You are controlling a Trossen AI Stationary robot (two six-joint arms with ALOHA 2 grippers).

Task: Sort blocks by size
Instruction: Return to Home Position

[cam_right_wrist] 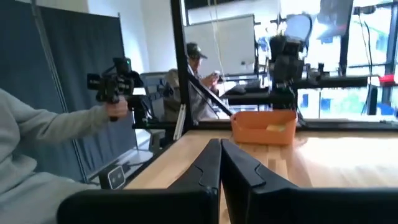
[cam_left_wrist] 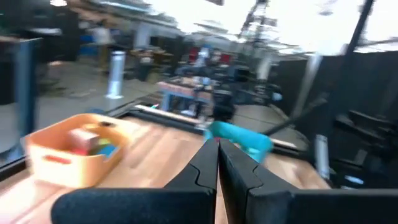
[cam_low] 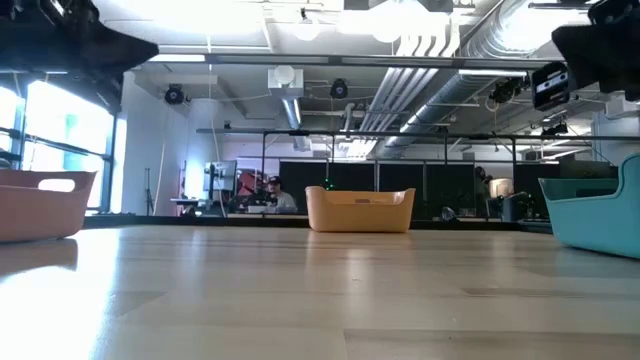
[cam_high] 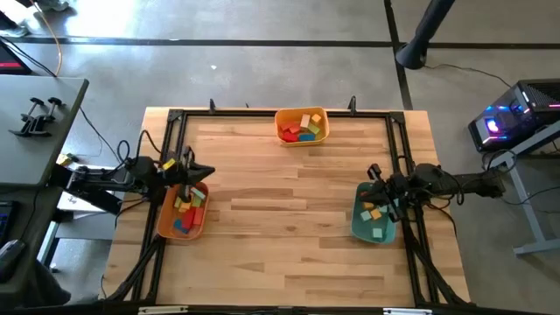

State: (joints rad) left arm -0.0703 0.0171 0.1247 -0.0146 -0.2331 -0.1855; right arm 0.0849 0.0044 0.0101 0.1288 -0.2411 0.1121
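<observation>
The blocks lie in three trays. The orange tray [cam_high: 183, 212] at the table's left holds red, yellow, green and blue blocks [cam_high: 186, 210]. The yellow tray [cam_high: 302, 125] at the far middle holds red, yellow and blue blocks [cam_high: 300, 129]. The teal tray [cam_high: 374, 220] at the right holds orange, yellow and green blocks [cam_high: 376, 217]. My left gripper [cam_high: 198, 171] hangs over the orange tray's far end, shut and empty [cam_left_wrist: 217, 154]. My right gripper [cam_high: 376, 178] hangs over the teal tray's far end, shut and empty [cam_right_wrist: 221, 152].
A black frame [cam_high: 289, 112] runs around the table's edges. The bare wooden tabletop [cam_high: 289, 219] lies between the three trays. A person's grey sleeve [cam_right_wrist: 37, 143] and people in the room behind show in the right wrist view.
</observation>
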